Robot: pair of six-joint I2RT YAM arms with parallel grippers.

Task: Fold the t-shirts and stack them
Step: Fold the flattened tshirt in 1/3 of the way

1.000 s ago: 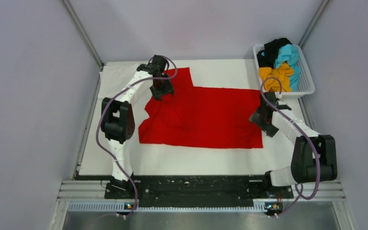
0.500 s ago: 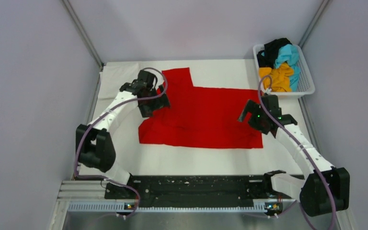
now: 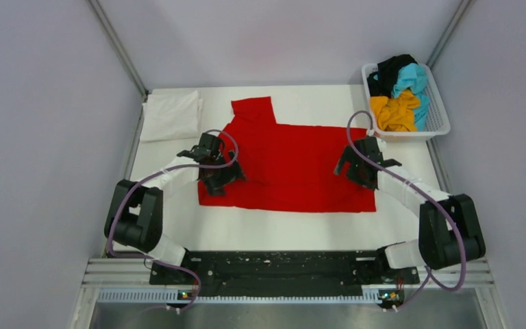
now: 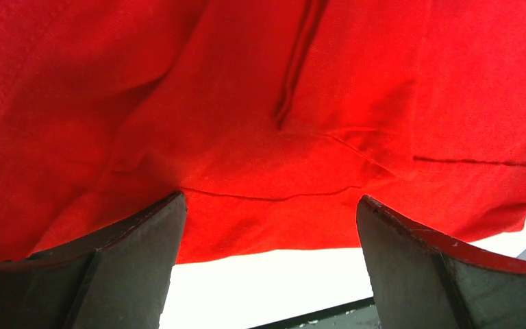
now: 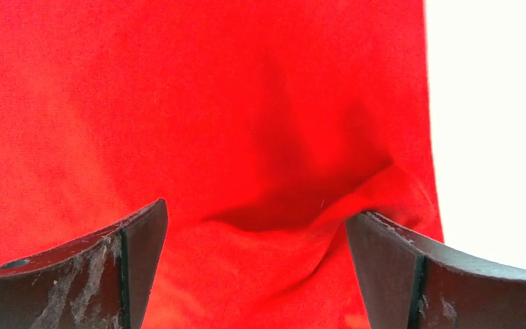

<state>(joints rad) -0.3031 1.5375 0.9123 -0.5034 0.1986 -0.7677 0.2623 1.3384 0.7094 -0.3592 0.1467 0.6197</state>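
The left hand (image 4: 270, 205) is seen with its fingers spread wide and nothing pinched, low over the left part of the red t-shirt (image 3: 294, 164). The right hand (image 5: 257, 212) is likewise spread and empty over the shirt's right part, near its edge. The red t-shirt is laid out flat mid-worktop (image 3: 260, 229), one sleeve pointing away. A folded white t-shirt (image 3: 171, 115) is placed at the far left corner. An orange-yellow t-shirt (image 3: 396, 113), a turquoise t-shirt (image 3: 413, 79) and a black t-shirt (image 3: 392, 68) are heaped in a white mesh basket (image 3: 441, 113) at the far right.
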